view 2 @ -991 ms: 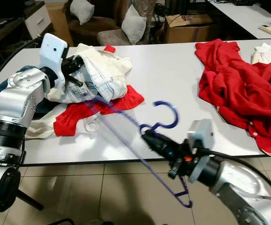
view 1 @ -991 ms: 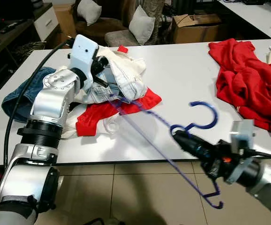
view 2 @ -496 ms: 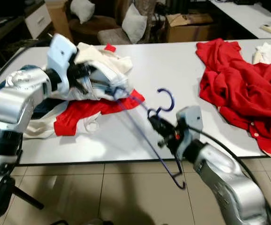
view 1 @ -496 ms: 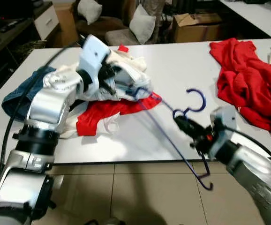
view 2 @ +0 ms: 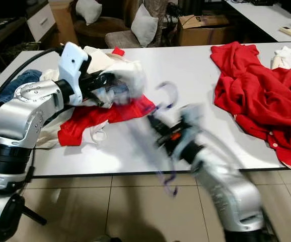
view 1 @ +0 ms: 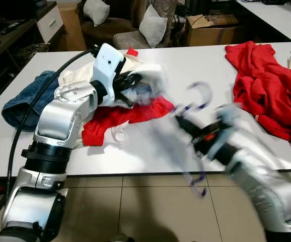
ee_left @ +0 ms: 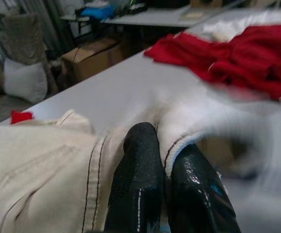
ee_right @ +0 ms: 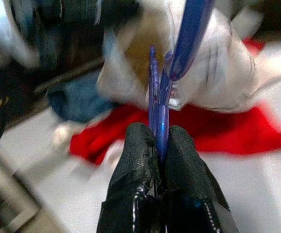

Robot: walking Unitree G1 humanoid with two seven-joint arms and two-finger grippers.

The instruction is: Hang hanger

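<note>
Right gripper [ee_right: 161, 141] pinching blue hanger [ee_right: 161, 104]; left gripper [ee_left: 167, 145] pinching white garment [ee_left: 48, 160] beside it; white table [view 1: 196, 65] beneath, cardboard box [view 1: 211, 27] beyond.

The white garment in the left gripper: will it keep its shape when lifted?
Probably not. The white garment bunches in soft folds around the left gripper, so it looks floppy. It probably weighs little. Its loose cloth may snag the thin blue hanger in the right gripper.

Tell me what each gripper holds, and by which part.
Right gripper: blue hanger, pinched near its neck. Left gripper: white garment, pinched at a stitched edge.
</note>
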